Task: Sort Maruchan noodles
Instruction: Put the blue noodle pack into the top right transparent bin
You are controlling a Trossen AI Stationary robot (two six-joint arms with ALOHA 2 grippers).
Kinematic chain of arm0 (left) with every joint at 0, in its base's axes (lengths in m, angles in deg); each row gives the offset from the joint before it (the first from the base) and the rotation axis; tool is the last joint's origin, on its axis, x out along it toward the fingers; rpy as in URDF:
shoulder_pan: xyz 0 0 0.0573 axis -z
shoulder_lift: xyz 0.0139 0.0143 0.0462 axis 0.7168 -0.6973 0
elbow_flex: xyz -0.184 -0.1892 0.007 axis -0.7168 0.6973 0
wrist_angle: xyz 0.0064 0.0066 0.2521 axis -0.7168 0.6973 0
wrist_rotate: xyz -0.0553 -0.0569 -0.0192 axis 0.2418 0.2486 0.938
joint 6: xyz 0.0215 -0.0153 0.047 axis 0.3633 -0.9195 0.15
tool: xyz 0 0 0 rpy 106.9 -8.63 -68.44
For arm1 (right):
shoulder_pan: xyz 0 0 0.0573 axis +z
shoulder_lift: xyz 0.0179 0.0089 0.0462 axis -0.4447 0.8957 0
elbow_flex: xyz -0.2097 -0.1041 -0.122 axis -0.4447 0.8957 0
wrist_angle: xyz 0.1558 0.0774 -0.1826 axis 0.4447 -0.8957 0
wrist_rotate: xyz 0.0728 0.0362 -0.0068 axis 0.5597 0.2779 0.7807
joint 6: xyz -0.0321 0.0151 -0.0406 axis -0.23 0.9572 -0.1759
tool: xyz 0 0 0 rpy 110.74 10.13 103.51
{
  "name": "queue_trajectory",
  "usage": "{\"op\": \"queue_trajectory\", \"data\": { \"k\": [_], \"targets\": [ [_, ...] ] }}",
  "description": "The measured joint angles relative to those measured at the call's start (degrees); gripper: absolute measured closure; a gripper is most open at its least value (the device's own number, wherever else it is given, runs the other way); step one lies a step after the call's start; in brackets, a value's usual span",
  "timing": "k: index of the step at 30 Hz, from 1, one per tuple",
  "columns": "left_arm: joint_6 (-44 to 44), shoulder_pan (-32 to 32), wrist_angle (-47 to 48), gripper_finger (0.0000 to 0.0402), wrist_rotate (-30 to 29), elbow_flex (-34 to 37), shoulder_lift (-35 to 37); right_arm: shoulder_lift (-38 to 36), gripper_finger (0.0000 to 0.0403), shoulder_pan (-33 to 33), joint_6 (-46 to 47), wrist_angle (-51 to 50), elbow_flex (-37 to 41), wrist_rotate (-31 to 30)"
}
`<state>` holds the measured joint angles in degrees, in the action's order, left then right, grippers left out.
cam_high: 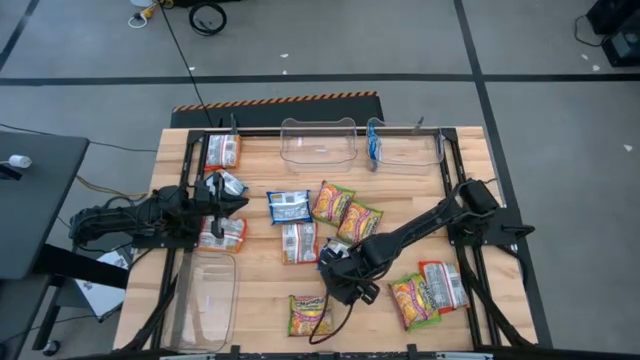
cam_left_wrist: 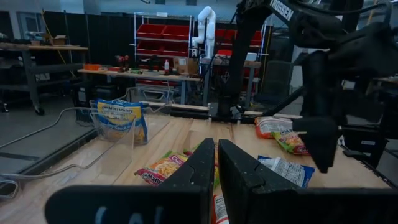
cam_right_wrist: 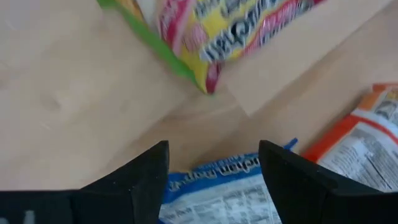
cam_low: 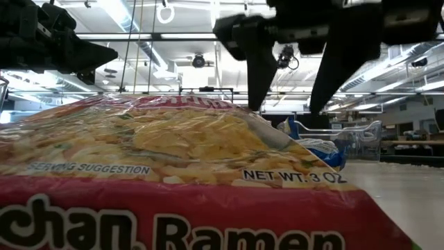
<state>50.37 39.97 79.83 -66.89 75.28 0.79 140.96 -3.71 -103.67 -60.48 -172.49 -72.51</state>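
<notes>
Maruchan packets lie flat across the wooden table. My right gripper (cam_high: 345, 272) (cam_right_wrist: 214, 163) is open and points down over a blue-and-white packet (cam_right_wrist: 214, 196), its fingers on either side and above it; in the low view its fingertips (cam_low: 253, 104) end in the air. A yellow-green packet (cam_right_wrist: 230, 34) and a red-orange one (cam_right_wrist: 360, 140) lie nearby. My left gripper (cam_high: 240, 200) (cam_left_wrist: 216, 163) is shut and level at the table's left side, between a blue-and-white packet (cam_high: 225, 183) and a red-orange packet (cam_high: 222, 233). One blue packet (cam_high: 375, 143) stands in a far tub.
Two clear tubs (cam_high: 318, 142) (cam_high: 410, 148) stand at the far edge and a third (cam_high: 205, 300) at the near left corner. More packets lie mid-table (cam_high: 289, 207) (cam_high: 333, 202) and near right (cam_high: 413, 300). A yellow-green packet (cam_low: 173, 173) fills the low view.
</notes>
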Motion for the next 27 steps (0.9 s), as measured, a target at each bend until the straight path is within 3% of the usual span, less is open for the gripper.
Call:
{"op": "queue_trajectory", "data": {
  "k": [13,20,27],
  "targets": [
    [0.0,0.0,0.0,0.0374,0.0,0.0,0.0,-0.1,0.0170,-3.9,-11.3,2.2,2.8,2.2],
    [0.0,0.0,0.0,0.0374,0.0,0.0,0.0,-0.1,0.0176,-3.5,-8.3,6.5,7.4,-0.7],
    [0.0,0.0,0.0,0.0374,0.0,0.0,0.0,-0.1,0.0256,-3.6,-8.1,8.2,9.7,-1.1]
  ]
}}
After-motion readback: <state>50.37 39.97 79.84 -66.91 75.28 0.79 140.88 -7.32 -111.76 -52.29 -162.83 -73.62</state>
